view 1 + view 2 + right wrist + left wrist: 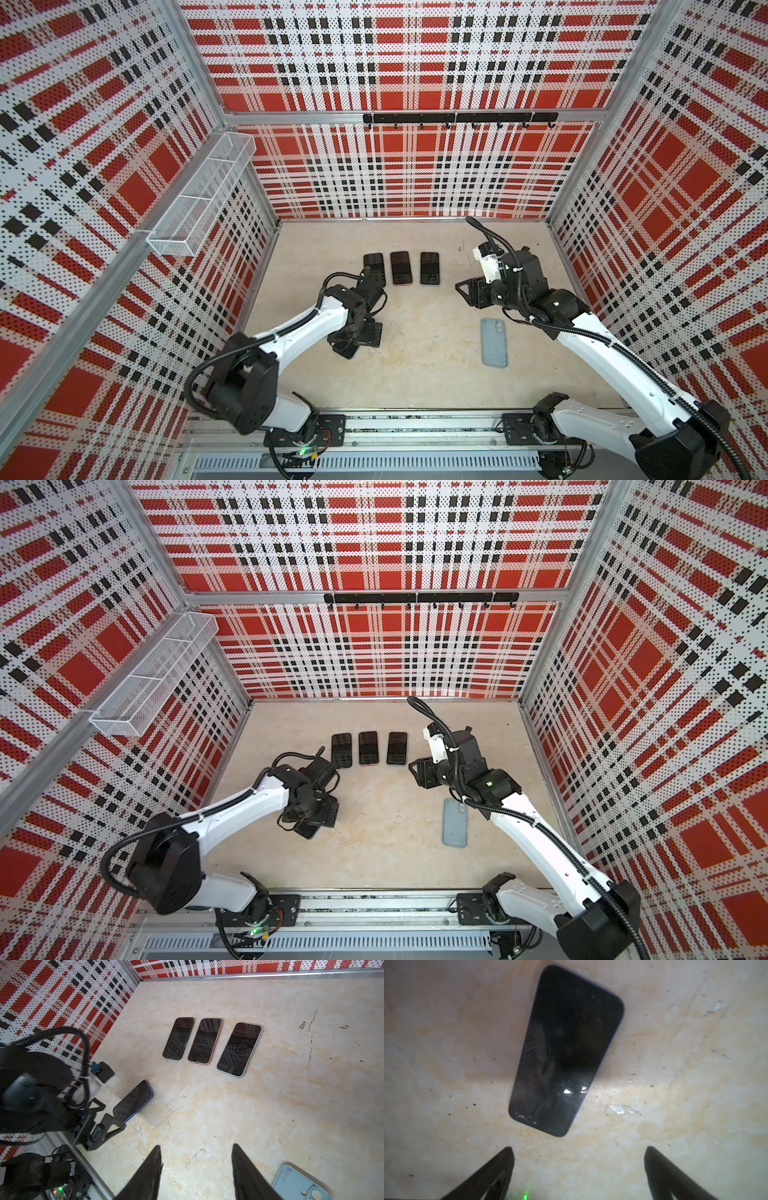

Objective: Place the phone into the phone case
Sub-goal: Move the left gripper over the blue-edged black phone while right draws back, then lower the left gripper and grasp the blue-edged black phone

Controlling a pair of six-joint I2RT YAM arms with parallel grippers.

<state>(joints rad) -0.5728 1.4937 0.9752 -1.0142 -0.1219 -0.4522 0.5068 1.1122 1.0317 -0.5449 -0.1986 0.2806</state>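
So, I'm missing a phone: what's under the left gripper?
A dark-screened phone lies flat on the table beneath the left gripper. In both top views it hides all but one end.

light: bright, even | left wrist: blurred, phone (pixel 566 1049) glare | top views: edges bowed
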